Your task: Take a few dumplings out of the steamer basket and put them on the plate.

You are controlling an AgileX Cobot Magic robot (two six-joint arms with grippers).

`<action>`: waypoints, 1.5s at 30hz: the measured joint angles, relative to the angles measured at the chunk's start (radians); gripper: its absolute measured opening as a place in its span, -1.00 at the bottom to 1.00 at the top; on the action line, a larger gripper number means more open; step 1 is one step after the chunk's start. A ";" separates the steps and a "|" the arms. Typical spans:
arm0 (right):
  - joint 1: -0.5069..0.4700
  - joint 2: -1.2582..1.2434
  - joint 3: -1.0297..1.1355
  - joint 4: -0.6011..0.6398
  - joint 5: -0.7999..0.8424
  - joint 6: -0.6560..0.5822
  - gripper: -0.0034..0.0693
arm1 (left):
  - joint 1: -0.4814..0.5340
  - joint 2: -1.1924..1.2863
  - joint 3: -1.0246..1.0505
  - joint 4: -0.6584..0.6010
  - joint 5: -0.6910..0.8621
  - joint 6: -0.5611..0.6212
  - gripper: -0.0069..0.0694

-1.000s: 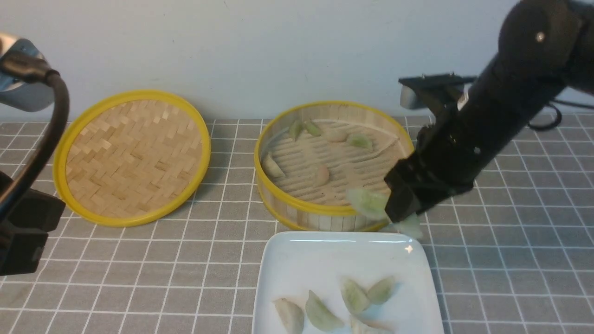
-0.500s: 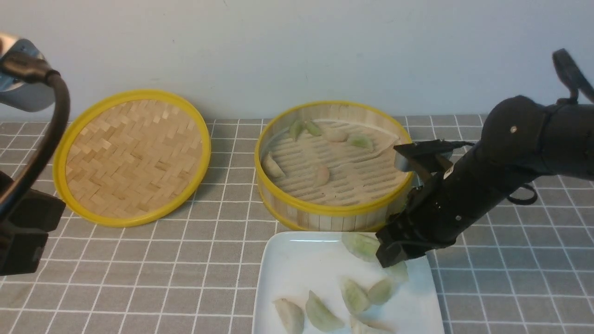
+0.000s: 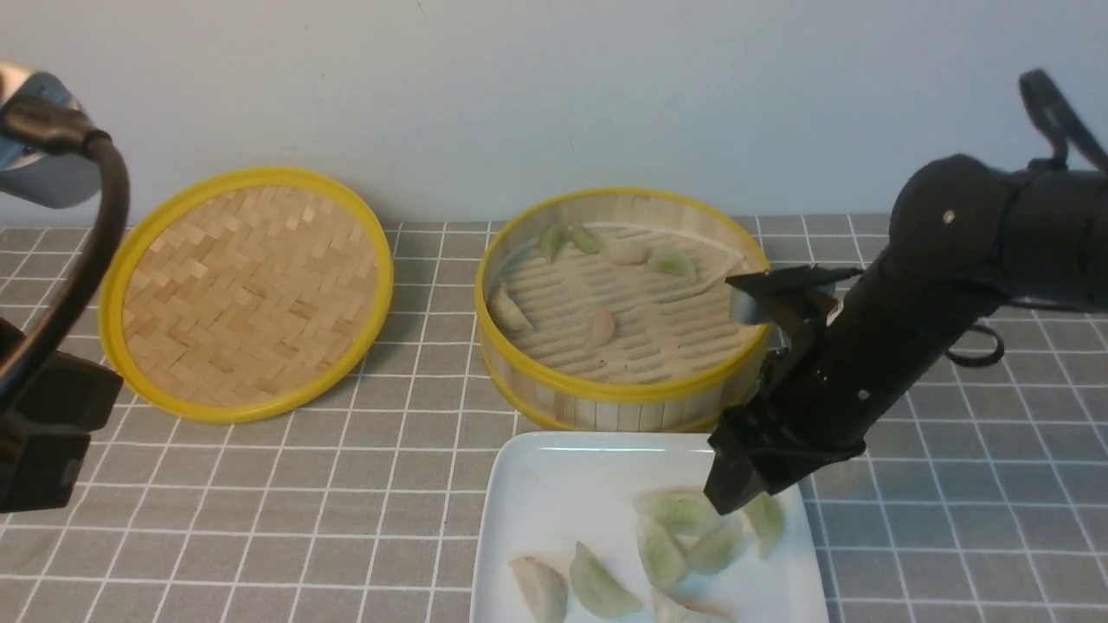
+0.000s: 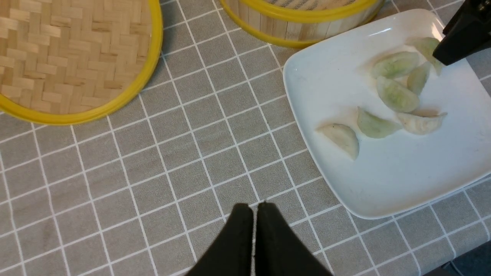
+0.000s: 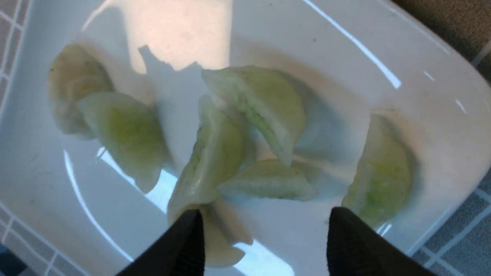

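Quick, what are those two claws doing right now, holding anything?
Left gripper: closed, empty.
Right gripper: open above the plate, holding nothing.

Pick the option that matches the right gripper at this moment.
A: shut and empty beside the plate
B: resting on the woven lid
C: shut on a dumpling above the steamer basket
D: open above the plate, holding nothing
D: the right gripper has its jaws spread apart over the plate, and the dumplings lie on the plate below it, none pinched between the jaws.
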 joint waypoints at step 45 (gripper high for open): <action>0.000 -1.780 0.720 -0.344 -0.767 0.389 -0.94 | 0.001 -0.186 0.351 -0.002 -0.736 0.010 -0.83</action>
